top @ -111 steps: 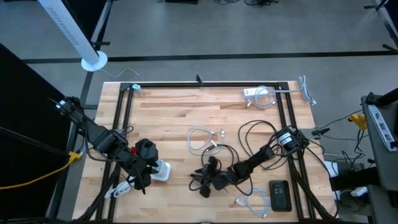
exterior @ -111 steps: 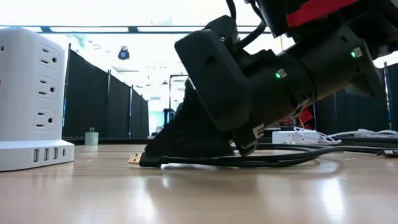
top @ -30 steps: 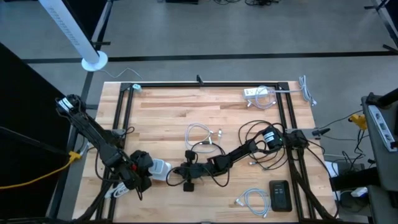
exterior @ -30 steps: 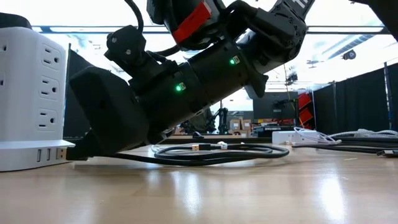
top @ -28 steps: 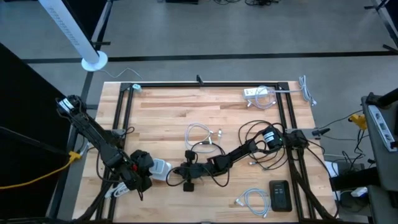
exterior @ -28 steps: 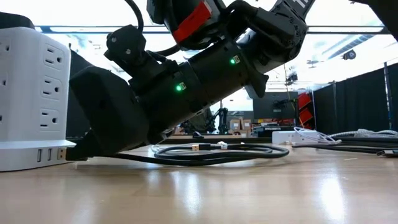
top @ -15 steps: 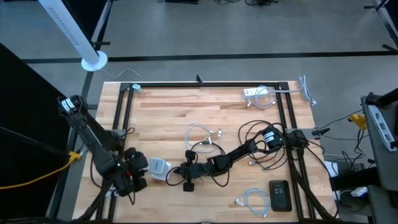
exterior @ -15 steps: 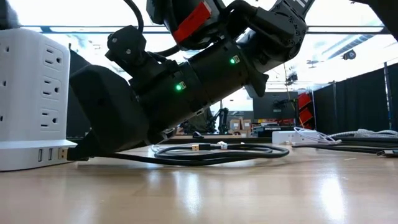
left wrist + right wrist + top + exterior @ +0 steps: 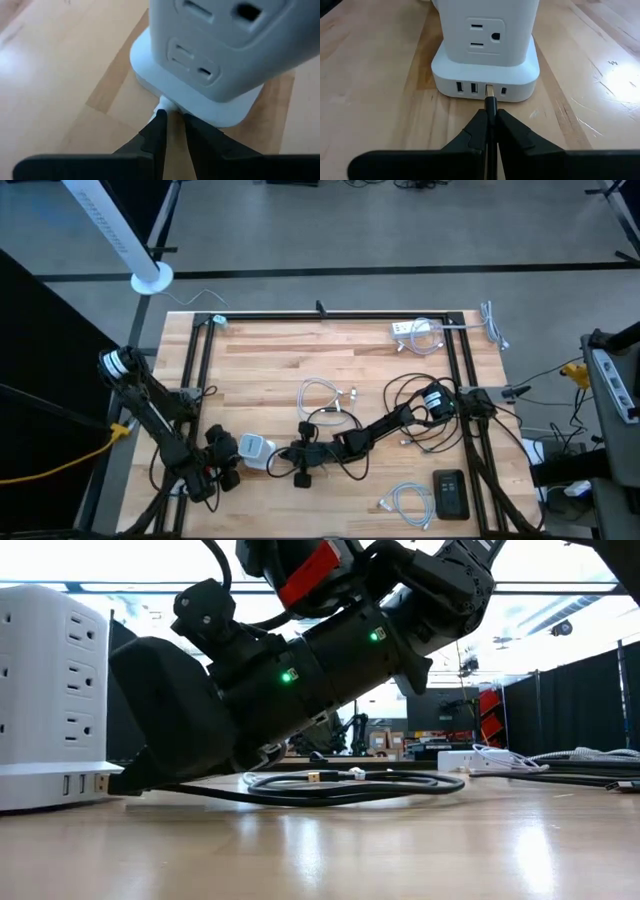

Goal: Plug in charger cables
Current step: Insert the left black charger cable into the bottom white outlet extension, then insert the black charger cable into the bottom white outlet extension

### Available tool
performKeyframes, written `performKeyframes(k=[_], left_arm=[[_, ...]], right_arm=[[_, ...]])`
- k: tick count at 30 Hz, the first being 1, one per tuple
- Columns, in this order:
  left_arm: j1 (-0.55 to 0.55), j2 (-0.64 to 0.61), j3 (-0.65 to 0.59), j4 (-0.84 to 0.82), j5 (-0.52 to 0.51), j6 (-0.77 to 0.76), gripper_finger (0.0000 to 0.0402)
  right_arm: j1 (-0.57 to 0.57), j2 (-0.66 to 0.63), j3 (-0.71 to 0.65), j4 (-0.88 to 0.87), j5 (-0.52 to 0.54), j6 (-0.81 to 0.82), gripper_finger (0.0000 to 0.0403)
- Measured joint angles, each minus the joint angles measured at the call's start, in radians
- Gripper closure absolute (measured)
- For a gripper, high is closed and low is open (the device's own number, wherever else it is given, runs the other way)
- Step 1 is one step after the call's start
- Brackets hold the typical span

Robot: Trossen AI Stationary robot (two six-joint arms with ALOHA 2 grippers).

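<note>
Since a moment ago the left gripper (image 9: 215,463) has been shifted only slightly beside the white cube adapter (image 9: 253,450), and the two are still seen close together in the high view. The right arm has been kept in place, stretched low from the right edge toward the near left part of the tabletop.

The plug of the black cable (image 9: 491,106) is clamped between the fingers of the right gripper (image 9: 490,119), with its metal tip pushed into a USB port at the base of the adapter, as shown in the right wrist view. In the low view the same plug (image 9: 108,783) is seen touching the adapter's base, and the cable is trailed back along the wood in a flat loop (image 9: 350,788).

In the left wrist view the left gripper's fingers (image 9: 156,131) are pinched almost together just beside the adapter's own white cord (image 9: 163,105), where it leaves the base; whether the cord is actually held cannot be told.

A white coiled cable (image 9: 320,398) lies at mid-tabletop, a second (image 9: 408,502) near the front right corner beside a black device (image 9: 450,495), and a white power strip (image 9: 408,330) at the far edge.
</note>
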Motion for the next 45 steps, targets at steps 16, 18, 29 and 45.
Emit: performKeyframes(k=[16,18,29,45], left_arm=[[0.006,0.022,0.042,-0.002,-0.057,0.015,0.0338],[0.006,0.022,0.042,-0.002,-0.059,0.015,0.0338],[0.011,0.011,0.092,-0.056,-0.099,0.018,0.0338],[0.013,-0.035,0.372,-0.476,-0.061,0.018,0.0338]], right_arm=[[-0.009,0.002,0.025,-0.032,0.033,-0.029,0.0386],[-0.011,0.002,0.028,-0.044,0.029,-0.049,0.0386],[-0.011,-0.023,0.036,-0.176,0.005,-0.120,0.0312],[-0.018,-0.360,-0.051,-0.734,-0.025,-0.281,0.0125]])
